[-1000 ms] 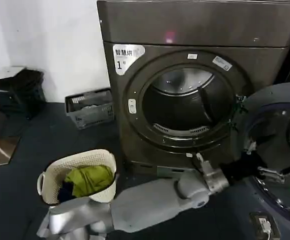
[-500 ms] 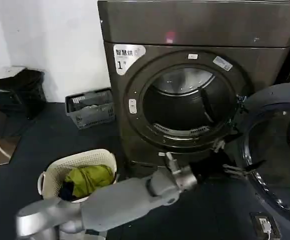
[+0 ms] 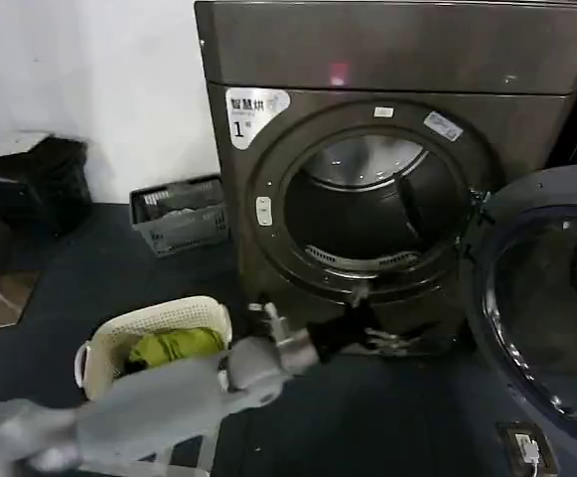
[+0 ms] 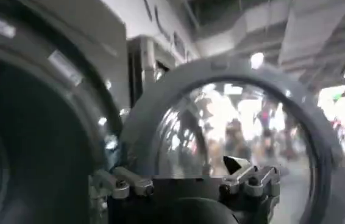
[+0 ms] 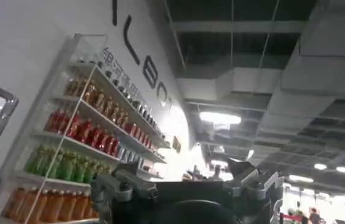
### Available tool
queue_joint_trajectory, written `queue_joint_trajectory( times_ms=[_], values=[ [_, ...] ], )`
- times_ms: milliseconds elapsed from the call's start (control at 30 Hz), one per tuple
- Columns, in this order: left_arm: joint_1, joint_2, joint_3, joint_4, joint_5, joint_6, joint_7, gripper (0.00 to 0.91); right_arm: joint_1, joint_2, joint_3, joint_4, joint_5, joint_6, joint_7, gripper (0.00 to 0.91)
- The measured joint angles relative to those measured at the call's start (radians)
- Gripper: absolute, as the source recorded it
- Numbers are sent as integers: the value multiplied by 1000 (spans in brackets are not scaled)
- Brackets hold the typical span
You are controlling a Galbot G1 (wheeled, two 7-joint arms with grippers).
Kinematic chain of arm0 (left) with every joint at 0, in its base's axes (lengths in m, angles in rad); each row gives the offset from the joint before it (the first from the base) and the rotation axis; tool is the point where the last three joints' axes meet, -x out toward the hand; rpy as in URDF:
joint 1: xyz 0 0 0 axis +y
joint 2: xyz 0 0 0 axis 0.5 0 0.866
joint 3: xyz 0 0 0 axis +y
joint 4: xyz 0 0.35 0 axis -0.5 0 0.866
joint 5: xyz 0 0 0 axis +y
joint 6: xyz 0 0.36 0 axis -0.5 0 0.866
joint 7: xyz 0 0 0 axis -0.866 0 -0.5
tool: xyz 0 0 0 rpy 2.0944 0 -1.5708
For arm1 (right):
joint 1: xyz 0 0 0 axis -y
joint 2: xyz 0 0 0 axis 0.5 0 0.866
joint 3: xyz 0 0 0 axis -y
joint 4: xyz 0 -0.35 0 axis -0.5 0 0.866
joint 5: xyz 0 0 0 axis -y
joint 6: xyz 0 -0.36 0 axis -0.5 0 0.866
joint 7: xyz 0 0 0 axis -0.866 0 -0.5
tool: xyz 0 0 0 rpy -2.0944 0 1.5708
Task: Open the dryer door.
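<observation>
Door's basically done: the dryer door [image 3: 541, 318] hangs swung wide off the right side of the dryer [image 3: 387, 149], drum exposed. The left gripper [image 3: 392, 341] has let go and pulled back below the dryer opening, jaws apart and empty.

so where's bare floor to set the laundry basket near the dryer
Bare floor lies between the laundry basket and the open dryer door, below the dryer, though the left gripper hangs there. The left wall side is crowded by the grey crate and black boxes.
</observation>
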Motion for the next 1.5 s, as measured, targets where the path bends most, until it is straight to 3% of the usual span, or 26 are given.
queue_joint_trajectory(
  times_ms=[567,800,1133,1500],
  values=[
    [-32,376,65,-76,168,222,91,907,13,-1,-9,12,2,-1,-1,907],
    [-71,495,71,-59,211,301,177,907,19,-1,-12,17,3,-1,-2,907],
    [-136,605,72,-11,258,424,280,907,27,2,-20,23,4,-1,-6,907],
    [-148,655,86,68,345,472,329,907,35,2,-33,24,5,1,-9,907]
  ],
)
